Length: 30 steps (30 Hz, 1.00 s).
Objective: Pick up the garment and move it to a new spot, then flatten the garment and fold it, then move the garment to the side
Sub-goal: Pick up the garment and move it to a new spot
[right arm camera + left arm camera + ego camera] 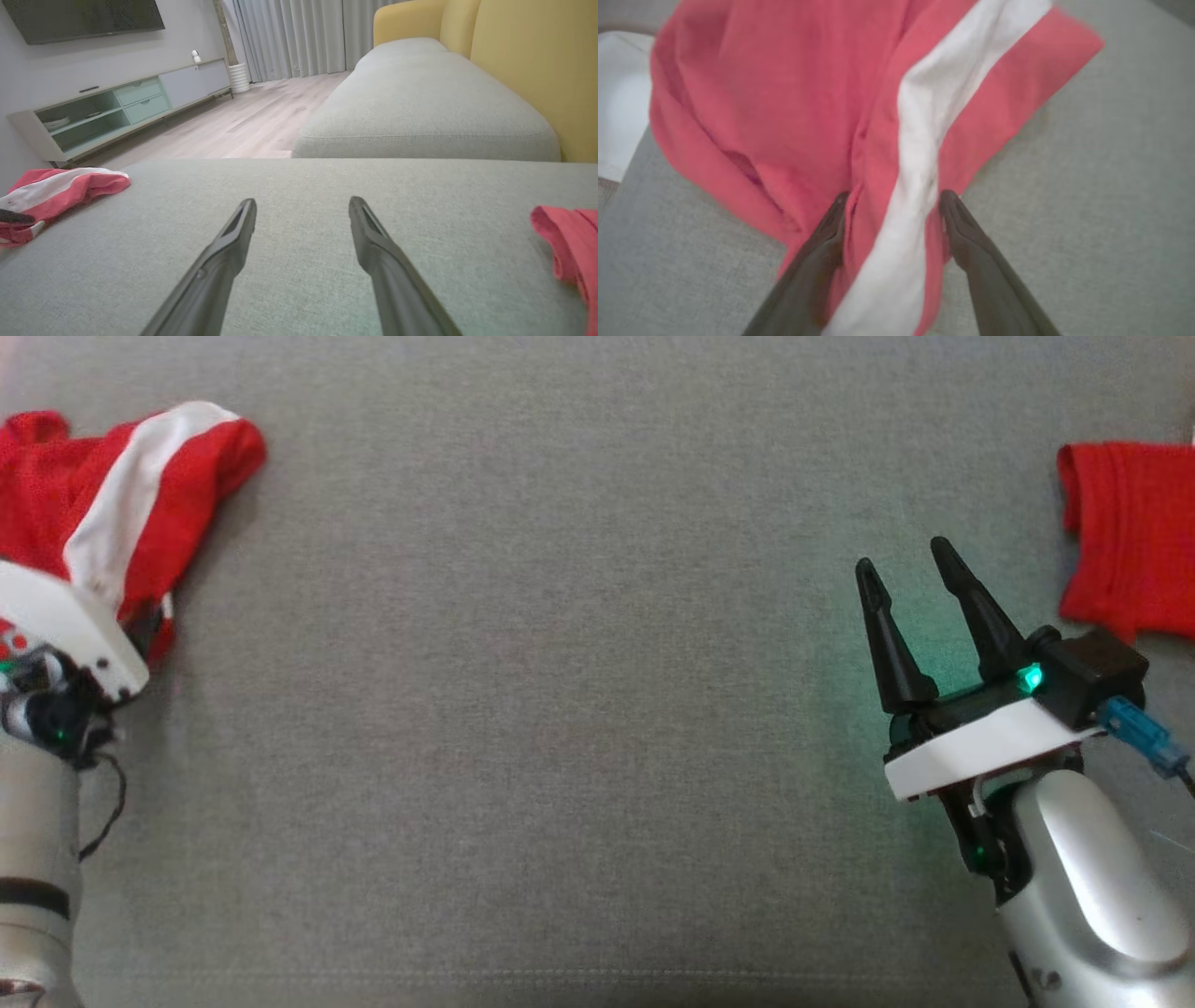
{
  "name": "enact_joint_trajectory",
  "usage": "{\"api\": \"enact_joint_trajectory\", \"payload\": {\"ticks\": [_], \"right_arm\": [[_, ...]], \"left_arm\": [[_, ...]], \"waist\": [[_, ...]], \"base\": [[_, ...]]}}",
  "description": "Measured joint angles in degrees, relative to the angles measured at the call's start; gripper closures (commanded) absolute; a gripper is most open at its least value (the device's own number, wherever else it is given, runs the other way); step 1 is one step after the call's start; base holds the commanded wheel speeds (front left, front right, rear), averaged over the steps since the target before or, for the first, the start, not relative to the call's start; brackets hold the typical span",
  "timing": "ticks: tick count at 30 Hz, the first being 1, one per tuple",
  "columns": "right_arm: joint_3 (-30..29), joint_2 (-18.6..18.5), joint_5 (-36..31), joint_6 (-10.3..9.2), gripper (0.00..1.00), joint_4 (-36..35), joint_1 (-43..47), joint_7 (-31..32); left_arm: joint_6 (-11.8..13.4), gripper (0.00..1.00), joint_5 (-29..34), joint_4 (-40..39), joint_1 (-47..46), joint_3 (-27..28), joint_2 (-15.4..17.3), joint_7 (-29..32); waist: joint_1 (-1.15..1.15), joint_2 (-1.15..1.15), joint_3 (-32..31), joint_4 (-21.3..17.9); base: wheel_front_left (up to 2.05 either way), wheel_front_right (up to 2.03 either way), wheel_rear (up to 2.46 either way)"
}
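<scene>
Two long tips of my left end effector (895, 196) are spread wide w/ nothing clamped yet, straddling a raised fold of the red garment (784, 93). Its white stripe (924, 116) runs right between them. I read this as the first grab, so the bite matters. I'd ease down till both tips sit low beside the fold, then close fully on it before any lift, since a shallow pinch on soft cloth prob slips out. Past the tips the rest of the garment is bunched in a heap at the left end of the grey cushion (560, 709), close to its edge. So I'd lift straight up and slow, watching that the whole piece comes along and nothing drags off the side. Further out, the middle of the cushion is bare, which looks like the best new spot w/ room to flatten. My right end effector (901, 555) hangs over that bare cloth, also spread and empty, well apart from the heap. I'd hold it back till spreading time. Beyond it, a second red piece (1130, 532) lies at the far right edge. Best kept out of the way.
</scene>
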Motion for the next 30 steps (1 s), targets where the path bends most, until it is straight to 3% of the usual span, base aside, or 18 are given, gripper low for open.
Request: {"api": "enact_joint_trajectory", "payload": {"ticks": [4,5,7,11,17,22,27,30], "right_arm": [[0.07,-0.49,0.00,0.00,0.00,0.51,0.01,-0.51],[0.07,-0.62,0.00,0.00,0.00,0.74,0.01,-0.56],[0.07,-0.62,0.00,0.00,0.00,1.09,0.01,-0.57],[0.43,-0.56,0.26,0.00,0.00,2.16,0.01,-1.16],[0.87,0.46,1.02,0.00,0.00,4.41,0.40,-2.13],[0.47,0.99,1.58,0.00,0.00,5.77,2.18,-2.65],[-0.48,2.33,1.58,0.00,0.00,6.79,5.69,-2.90],[-0.70,2.40,1.58,0.00,0.00,6.70,6.18,-2.87]], "left_arm": [[0.08,0.01,0.86,3.64,-0.85,-1.40,0.35,1.22],[0.05,0.47,0.86,4.33,-1.48,-1.52,0.43,1.16],[-0.03,1.00,0.88,5.12,-2.35,-2.01,0.48,0.31],[-0.59,1.00,1.77,6.00,-2.46,-3.88,0.65,-2.04],[-0.81,1.00,5.36,2.76,-4.05,-11.69,1.66,-4.53],[-1.09,1.00,4.19,-5.81,-5.77,-20.89,1.94,-4.93],[-1.22,1.00,-1.99,-19.78,-5.72,-31.17,2.96,-2.87],[-1.23,1.00,-5.26,-27.00,-5.60,-33.70,3.30,-2.37]], "waist": [[0.00,0.00,1.06,-0.93],[0.00,0.00,1.02,-0.90],[0.00,0.00,0.75,-0.75],[0.00,0.00,-0.48,-0.32],[0.00,0.00,-4.77,0.12],[0.00,0.00,-9.86,0.03],[0.00,0.00,-15.61,-1.10],[0.00,0.00,-17.29,-2.53]], "base": [[0.00,0.00,0.00],[0.00,0.00,0.00],[0.00,0.00,0.00],[0.00,0.00,0.00],[0.00,0.00,0.00],[0.00,0.00,0.00],[0.00,0.00,0.00],[0.00,0.00,0.00]]}}
